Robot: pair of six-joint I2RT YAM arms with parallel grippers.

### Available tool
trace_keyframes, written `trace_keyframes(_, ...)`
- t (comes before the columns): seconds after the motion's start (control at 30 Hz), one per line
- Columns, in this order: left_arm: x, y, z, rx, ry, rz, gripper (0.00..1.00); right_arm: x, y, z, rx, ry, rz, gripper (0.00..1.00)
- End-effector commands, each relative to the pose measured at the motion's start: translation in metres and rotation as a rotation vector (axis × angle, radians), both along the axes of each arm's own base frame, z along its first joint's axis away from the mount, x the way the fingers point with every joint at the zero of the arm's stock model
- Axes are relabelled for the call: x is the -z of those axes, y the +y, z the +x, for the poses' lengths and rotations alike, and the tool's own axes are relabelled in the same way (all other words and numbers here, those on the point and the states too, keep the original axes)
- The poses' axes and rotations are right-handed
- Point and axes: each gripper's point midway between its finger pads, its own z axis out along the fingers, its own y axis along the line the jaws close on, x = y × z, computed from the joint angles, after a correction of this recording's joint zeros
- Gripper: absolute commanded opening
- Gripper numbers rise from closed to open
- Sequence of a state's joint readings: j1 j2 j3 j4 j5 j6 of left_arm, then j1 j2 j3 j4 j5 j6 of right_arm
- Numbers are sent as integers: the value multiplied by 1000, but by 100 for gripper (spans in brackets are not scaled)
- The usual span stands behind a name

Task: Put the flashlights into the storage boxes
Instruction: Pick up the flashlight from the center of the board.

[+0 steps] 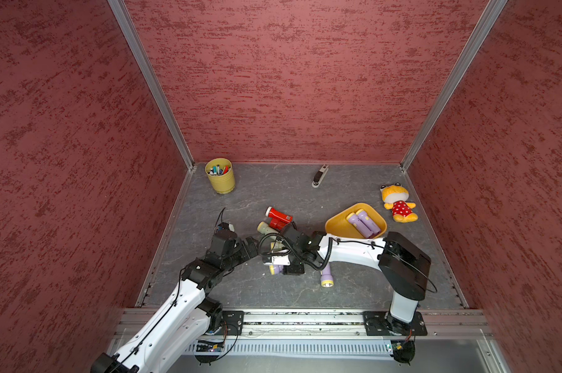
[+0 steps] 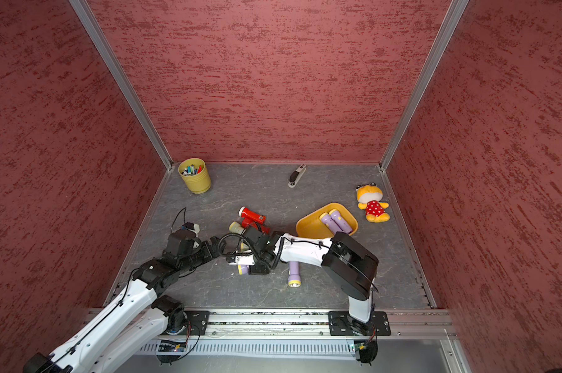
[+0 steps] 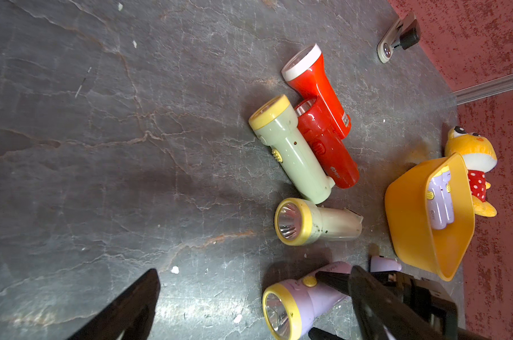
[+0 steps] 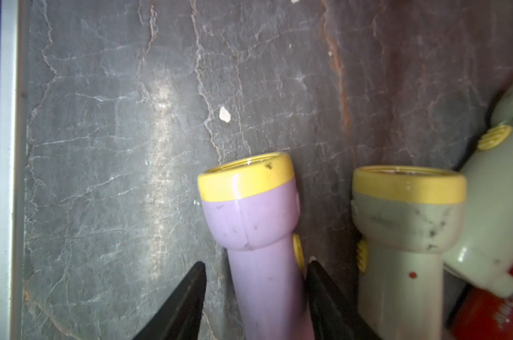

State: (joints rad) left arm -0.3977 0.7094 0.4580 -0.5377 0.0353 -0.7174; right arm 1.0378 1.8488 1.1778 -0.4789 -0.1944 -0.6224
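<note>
The right wrist view, unlike the top views, shows my right gripper (image 4: 256, 262) straddling a lilac flashlight (image 4: 249, 223), near centre; whether it pinches, I cannot tell. My left gripper (image 3: 253, 273) stands spread. The tray (image 1: 337, 224), right, holds two lilac flashlights (image 1: 363, 223). Red flashlight (image 3: 326, 147) lettering: illegible.

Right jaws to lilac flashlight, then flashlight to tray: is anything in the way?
Nothing stands between the right gripper and the lilac flashlight: the jaws straddle its body. Toward the orange tray, a loose lilac flashlight lies on the table near the path; a lift would likely clear it.
</note>
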Motion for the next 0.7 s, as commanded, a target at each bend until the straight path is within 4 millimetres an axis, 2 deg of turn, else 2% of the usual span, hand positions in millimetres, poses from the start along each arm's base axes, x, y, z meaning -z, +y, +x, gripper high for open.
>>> trace_keyframes(0.0, -9, 0, 7, 11, -45, 10, 99, -5, 13, 1, -37, -16, 26, 56)
trace_keyframes(0.23, -17, 0, 16, 27, -83, 40, 99, 4, 9, 4, -21, -28, -6, 54)
trace_keyframes(0.53, -18, -11, 30, 77, -83, 43, 99, 21, 3, 3, 4, -23, -51, 53)
trace_keyframes(0.67, -21, -13, 34, 95, -85, 60, 99, 22, 3, 6, 12, -35, -57, 47)
